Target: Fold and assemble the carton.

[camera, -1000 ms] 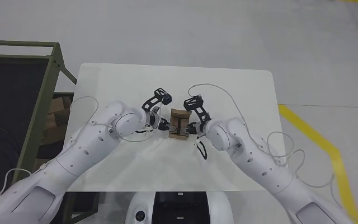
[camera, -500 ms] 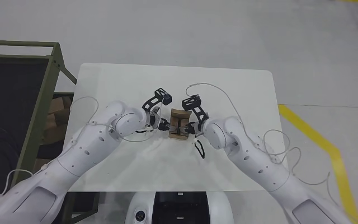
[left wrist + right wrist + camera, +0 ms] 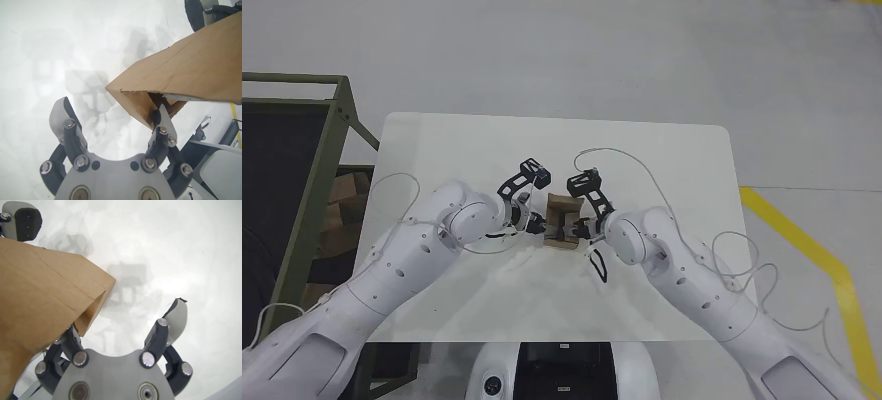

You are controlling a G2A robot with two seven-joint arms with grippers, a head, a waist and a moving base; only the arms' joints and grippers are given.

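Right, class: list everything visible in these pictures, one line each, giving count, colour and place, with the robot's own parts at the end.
carton: one, brown cardboard, mid-table between the two grippers, its ends open.
table: one, white, under the carton.
rack: one, green metal, beside the table on the robot's left.
cardboard pieces: several, brown, inside the rack.
floor line: one, yellow, off the table at the robot's right.
black loop: one, hanging from the right gripper's wrist, nearer the robot than the carton; unclear what it is.
left gripper: one, grey and black, open, one finger tucked into the carton's end.
right gripper: one, grey and black, open, one finger hidden behind the carton.
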